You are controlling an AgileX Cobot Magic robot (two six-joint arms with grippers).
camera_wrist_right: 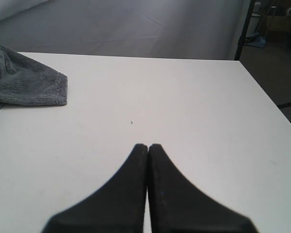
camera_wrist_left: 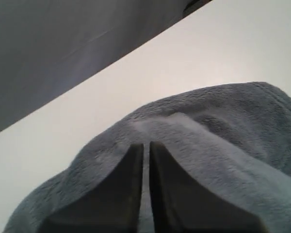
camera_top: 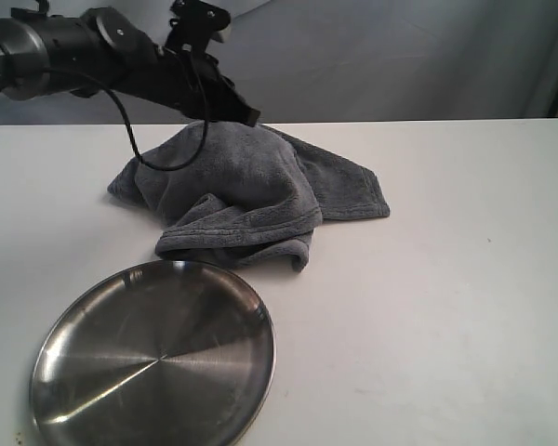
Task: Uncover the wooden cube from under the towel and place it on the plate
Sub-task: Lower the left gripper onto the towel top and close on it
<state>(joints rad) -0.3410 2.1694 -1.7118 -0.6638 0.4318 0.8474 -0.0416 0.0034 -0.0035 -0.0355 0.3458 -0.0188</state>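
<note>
Uncover step in hand. L claw (camera_top: 249,117) jaws nearly together at towel (camera_top: 251,195) peak, toward worktop (camera_top: 446,307) far edge; pinch unconfirmed. R claw (camera_wrist_right: 148,145) closed, empty. cube unseen, presumed under towel. plate (camera_top: 158,362) near-left corner. Next: towel to be lifted clear.

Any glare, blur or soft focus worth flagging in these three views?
Exterior view: sharp, with streaky glare on the plate and a soft shadow under the towel. Left wrist view: the left claw is dark and soft-edged, the towel slightly blurred. Right wrist view: the right claw is out of focus, the table beyond it sharp.
</note>
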